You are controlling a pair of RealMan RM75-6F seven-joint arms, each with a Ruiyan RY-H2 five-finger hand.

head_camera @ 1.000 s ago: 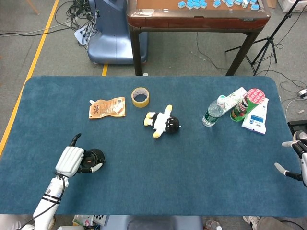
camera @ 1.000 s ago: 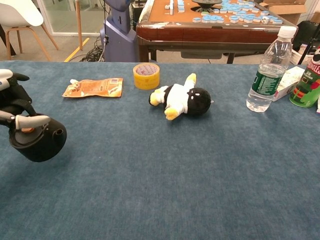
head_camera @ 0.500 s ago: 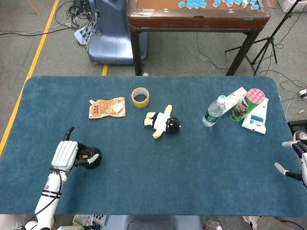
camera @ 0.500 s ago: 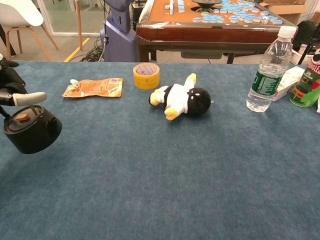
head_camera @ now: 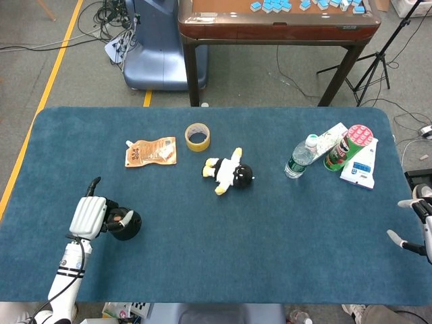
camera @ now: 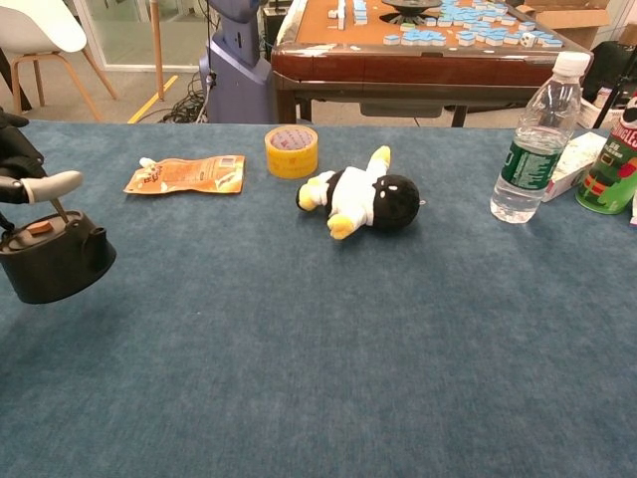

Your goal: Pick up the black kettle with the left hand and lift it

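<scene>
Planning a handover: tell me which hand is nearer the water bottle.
Right. The right hand sits at the table's right edge, below-right of the water bottle; the left hand, holding the kettle, is far left.

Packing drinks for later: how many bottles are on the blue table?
1: a clear water bottle standing at the table's right side, beside a green can. Others could be hidden behind it.

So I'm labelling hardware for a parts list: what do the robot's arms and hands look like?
The left robot hand has a white ribbed back plate, black fingers with pale tips, and a white forearm with black bands and a thin black cable running along it. The right robot hand shows only at the frame edge: pale finger pieces with dark sections. Nothing more of it is visible.
</scene>
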